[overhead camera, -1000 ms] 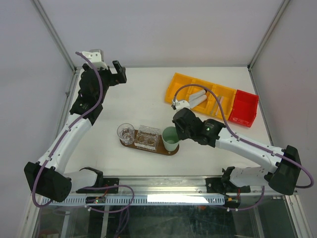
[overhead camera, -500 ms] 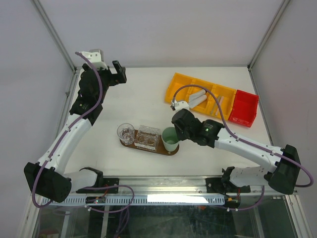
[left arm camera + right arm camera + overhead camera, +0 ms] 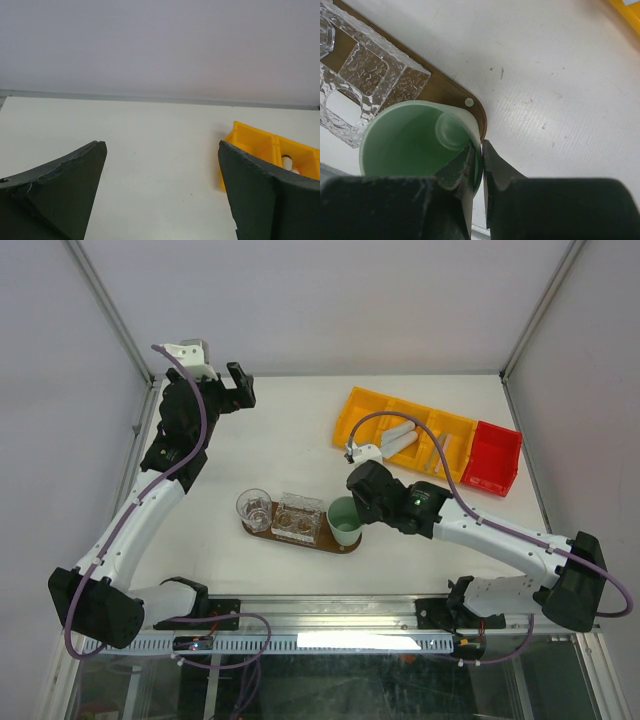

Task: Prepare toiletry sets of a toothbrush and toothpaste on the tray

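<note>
One tray (image 3: 451, 89) lies near the worktop's front edge, its long axis running left to right. It carries three things: one clear glass (image 3: 254, 508), one ribbed glass block (image 3: 297, 516) and one mint-green cup (image 3: 343, 520) at its right end. The right pincer (image 3: 481, 150) pinches the cup's rim, one finger inside and one outside. The left pincer (image 3: 161, 145) hangs spread wide by the far left corner. Two white tubes (image 3: 400, 436) and some grey sticks (image 3: 437, 452) lie in the yellow bin (image 3: 358, 405) near the far right corner; how many sticks, I cannot tell.
</note>
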`<state>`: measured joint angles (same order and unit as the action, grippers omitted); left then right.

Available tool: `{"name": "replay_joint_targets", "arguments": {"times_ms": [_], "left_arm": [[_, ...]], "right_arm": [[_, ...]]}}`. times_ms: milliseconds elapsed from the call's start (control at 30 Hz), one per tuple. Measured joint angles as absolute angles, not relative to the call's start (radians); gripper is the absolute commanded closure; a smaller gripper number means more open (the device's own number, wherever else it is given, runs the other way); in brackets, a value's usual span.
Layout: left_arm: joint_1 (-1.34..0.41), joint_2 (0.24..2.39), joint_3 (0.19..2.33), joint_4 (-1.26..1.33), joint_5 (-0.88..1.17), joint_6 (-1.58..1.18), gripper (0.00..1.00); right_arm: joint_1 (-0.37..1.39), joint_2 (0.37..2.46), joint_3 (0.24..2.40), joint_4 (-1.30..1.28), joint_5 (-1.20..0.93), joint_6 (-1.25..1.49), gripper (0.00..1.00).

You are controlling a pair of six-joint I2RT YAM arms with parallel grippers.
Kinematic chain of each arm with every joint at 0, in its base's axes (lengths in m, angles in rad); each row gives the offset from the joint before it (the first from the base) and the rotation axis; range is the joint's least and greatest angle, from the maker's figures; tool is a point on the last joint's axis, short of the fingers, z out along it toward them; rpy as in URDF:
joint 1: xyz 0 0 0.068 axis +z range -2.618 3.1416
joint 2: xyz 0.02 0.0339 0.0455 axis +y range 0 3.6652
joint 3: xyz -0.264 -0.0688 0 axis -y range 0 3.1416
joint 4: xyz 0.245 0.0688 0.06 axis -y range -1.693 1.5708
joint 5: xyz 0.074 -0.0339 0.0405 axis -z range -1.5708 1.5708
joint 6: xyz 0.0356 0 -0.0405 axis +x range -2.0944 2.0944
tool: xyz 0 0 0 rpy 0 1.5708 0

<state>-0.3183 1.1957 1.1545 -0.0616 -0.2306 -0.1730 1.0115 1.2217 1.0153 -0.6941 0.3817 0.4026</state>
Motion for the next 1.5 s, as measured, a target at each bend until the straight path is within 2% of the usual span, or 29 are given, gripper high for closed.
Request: {"name": "replay_joint_targets", "arguments": {"times_ms": [267,500,667,967,1233,1500], "left_arm": [[-0.312,1.194,1.155,-0.062,-0.229,-0.173,0.01],[-0.312,1.194,1.155,-0.062,-0.228,-0.174,0.01],[-0.312,1.193,1.155,-0.062,-0.226,-0.174,0.01],[-0.312,1.192,1.155,-0.062,-0.224,-0.175,0.01],[-0.312,1.185,1.155,-0.074,-0.225,-0.176,0.01],[-0.312,1.155,1.155,-0.085,-0.249,-0.175,0.01]], "right_arm": [[1.013,1.222,1.015,-0.694,0.381,0.403,0.75],[1.013,1.222,1.015,-0.693,0.380,0.406,0.58],[1.013,1.221,1.015,-0.693,0.380,0.410,0.52],[1.013,1.227,1.022,-0.713,0.400,0.411,0.32],[1.013,1.217,1.118,-0.765,0.456,0.380,0.14],[1.010,1.139,1.179,-0.752,0.511,0.294,0.05]]}}
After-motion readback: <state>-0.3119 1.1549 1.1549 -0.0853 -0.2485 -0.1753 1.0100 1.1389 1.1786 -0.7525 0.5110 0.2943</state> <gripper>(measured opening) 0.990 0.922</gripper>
